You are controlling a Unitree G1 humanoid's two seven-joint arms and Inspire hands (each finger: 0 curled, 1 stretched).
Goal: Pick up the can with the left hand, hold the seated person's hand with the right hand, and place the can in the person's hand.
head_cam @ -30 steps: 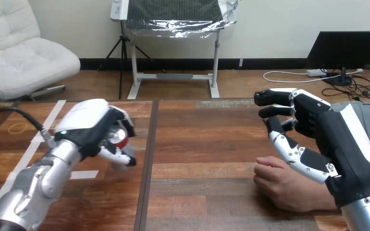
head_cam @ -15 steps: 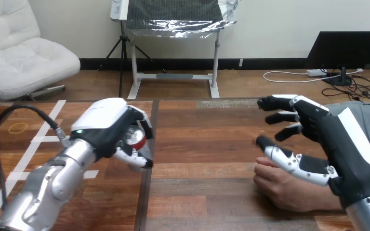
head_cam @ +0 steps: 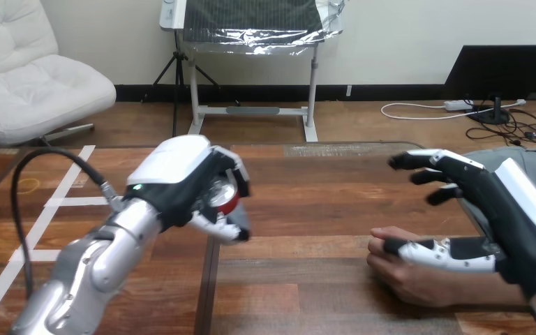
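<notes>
As left hand (head_cam: 181,178) clasping can (head_cam: 226,198) shifts rightward, right hand (head_cam: 506,209) splayed wide; lowered over person's hand (head_cam: 406,279)

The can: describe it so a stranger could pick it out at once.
Start at the wooden table, then find the left hand over its middle seam. The can sits in that hand's curled fingers, the only red thing there.

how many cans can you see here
1. The can sits in the left robot hand, fingers curled round it, above the table left of its middle. The arms could hide another.
</notes>
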